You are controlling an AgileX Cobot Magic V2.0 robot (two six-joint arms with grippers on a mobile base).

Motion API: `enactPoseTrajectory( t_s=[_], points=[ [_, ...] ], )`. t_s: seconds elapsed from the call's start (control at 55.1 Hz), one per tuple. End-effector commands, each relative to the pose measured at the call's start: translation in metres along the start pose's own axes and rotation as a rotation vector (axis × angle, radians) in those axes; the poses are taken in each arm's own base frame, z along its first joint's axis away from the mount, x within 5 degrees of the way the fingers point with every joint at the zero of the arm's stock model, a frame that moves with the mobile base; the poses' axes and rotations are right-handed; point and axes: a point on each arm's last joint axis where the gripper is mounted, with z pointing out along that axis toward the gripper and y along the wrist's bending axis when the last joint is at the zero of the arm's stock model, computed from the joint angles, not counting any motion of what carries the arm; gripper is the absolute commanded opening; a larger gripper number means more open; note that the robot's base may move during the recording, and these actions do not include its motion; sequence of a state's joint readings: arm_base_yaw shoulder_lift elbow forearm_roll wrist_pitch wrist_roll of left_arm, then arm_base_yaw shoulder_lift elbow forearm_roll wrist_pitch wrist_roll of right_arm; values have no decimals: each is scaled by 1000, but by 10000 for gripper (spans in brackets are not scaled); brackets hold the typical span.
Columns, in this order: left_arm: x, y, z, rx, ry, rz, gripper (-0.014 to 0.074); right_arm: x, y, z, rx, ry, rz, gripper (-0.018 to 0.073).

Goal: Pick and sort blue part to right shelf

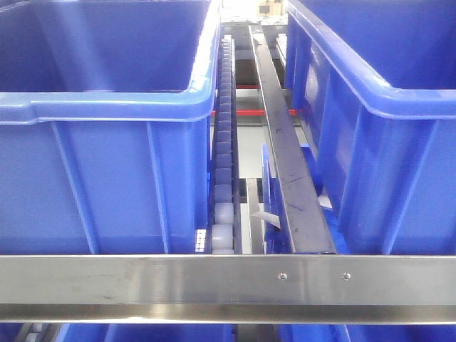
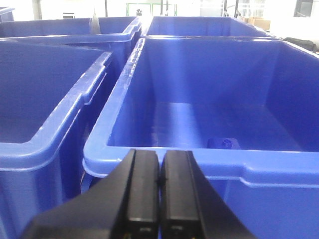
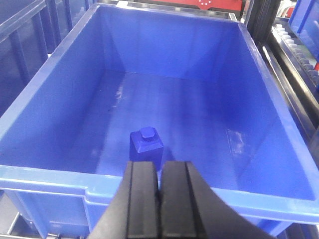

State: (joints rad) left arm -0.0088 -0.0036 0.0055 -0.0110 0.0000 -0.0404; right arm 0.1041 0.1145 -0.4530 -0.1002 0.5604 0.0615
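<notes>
A small blue part (image 3: 146,144) with a hexagonal top stands upright on the floor of a large blue crate (image 3: 50,92), just beyond my right gripper (image 3: 160,172). My right gripper is shut and empty, above the crate's near rim. My left gripper (image 2: 159,162) is shut and empty in front of another blue crate (image 2: 119,94), which holds a small blue part (image 2: 224,143) on its floor. In the front view the steel front rail (image 1: 214,285) with two screws crosses below, with the roller track (image 1: 224,142) running back between two blue crates (image 1: 85,171). Neither gripper shows there.
A dark metal bar (image 1: 285,149) runs back beside the roller track. A second crate (image 2: 35,114) stands left of the left gripper, with more crates behind. Rack posts and rollers (image 3: 294,55) stand right of the right gripper's crate.
</notes>
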Motion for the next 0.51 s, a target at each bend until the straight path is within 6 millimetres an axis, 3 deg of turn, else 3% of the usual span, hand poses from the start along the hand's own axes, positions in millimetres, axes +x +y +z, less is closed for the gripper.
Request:
enactPoseTrajectory(
  t_s=[0.0, 0.236, 0.49],
  points=[
    [1, 0, -1, 5, -81, -8, 124, -8, 1, 2, -7, -114, 12, 38],
    [1, 0, -1, 5, -81, -8, 124, 45, 4, 33, 3, -165, 59, 38],
    [1, 0, -1, 5, -81, -8, 124, 88, 4, 42, 21, -255, 130, 38]
  ],
)
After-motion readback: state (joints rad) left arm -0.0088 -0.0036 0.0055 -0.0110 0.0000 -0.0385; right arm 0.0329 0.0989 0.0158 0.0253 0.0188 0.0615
